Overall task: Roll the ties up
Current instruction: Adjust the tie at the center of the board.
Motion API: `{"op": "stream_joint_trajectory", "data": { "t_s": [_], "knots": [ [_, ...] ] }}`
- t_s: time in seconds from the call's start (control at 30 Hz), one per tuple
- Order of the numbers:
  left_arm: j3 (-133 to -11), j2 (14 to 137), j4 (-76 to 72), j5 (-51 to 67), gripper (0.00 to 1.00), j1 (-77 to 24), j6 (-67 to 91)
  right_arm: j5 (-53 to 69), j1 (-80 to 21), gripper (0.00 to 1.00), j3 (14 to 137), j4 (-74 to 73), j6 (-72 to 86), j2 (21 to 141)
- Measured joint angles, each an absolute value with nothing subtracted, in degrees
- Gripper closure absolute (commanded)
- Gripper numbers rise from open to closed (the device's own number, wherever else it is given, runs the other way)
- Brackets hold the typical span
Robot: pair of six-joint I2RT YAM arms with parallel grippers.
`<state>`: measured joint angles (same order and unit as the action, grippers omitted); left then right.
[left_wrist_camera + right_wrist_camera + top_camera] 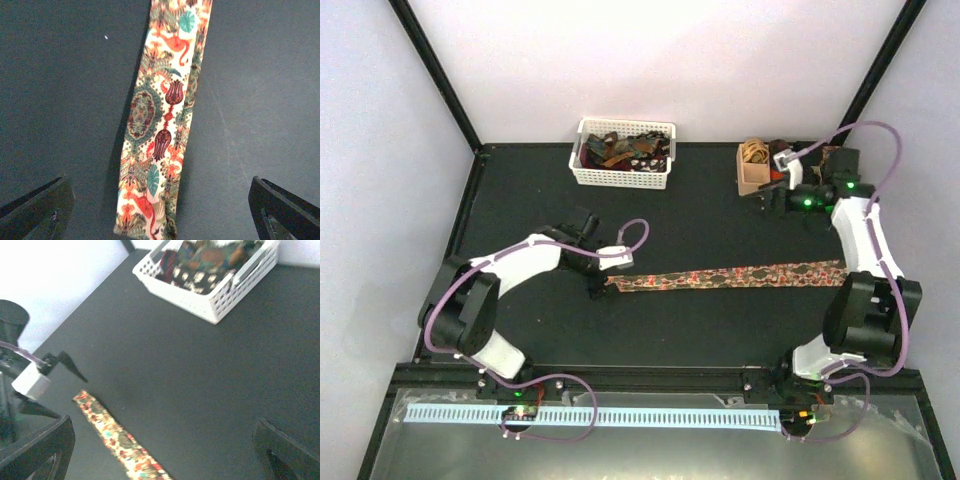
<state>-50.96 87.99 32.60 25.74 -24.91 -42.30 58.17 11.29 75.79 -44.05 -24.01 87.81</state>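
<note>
Floral tie lies flat, its end between the spread left gripper.

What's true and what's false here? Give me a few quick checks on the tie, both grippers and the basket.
1. The floral tie lies flat and unrolled on the table. True.
2. The left gripper is shut on the tie. False: it is open, with one finger on each side of the tie's end and neither touching it.
3. The right gripper holds a tie. False: it is open and empty, up by the wooden box.
4. The white basket holds other ties. True.
</note>
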Motion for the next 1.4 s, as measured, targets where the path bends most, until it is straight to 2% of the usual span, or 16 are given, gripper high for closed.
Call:
{"op": "stream_joint_trajectory", "data": {
  "t_s": [0.1,0.3,0.37,0.5,0.63,0.67,0.77,0.83,0.93,1.13,1.3,1.4],
  "knots": [
    [-50.98,90.83,31.79,22.68,0.05,-26.98,-43.38,57.98,8.1,0.0,72.01,-41.76,-19.05,88.14],
    [-51.31,96.18,30.2,16.95,0.18,-29.15,-44.14,58.08,4.32,0.0,66.89,-35.86,-8.69,90.91],
    [-52.1,96.71,29.74,15.55,0.29,-29.69,-44.31,58.15,3.49,0.02,64.77,-33.43,-5.67,91.42],
    [-52.25,96.88,28.67,13.1,0.52,-30.74,-44.58,58.48,1.48,0.14,60.4,-28.69,0.19,91.79],
    [-51.7,96.47,26.96,10.94,0.62,-31.55,-45.41,58.57,-2.22,0.23,58.33,-24.56,4.21,91.79],
    [-51.44,96.14,26.52,10.46,0.59,-31.64,-45.54,58.67,-3.18,0.26,57.63,-23.33,5.41,91.79],
    [-50.57,95.22,25.63,9.37,0.34,-31.59,-46.04,58.67,-5.8,0.32,56.01,-20.47,8.16,91.79],
    [-49.74,94.17,25.45,9.47,0.26,-31.31,-45.71,58.59,-8.16,0.37,55.33,-18.74,9.91,91.83],
    [-48.25,91.74,25.39,10.96,0.23,-30.06,-45.06,58.39,-12.58,0.48,55.22,-16.32,11.81,92.6],
    [-46.63,88.6,25.54,15.0,0.26,-24.49,-44.95,57.47,-23.16,0.73,56.9,-12.49,15.9,99.37],
    [-46.81,88.77,26.68,16.53,0.3,-23.09,-44.8,56.86,-29.52,0.88,59.46,-9.15,19.77,105.14],
    [-47.4,89.71,27.68,16.88,0.32,-23.11,-44.84,56.45,-32.16,0.94,61.17,-7.14,21.8,107.74]
  ]
}}
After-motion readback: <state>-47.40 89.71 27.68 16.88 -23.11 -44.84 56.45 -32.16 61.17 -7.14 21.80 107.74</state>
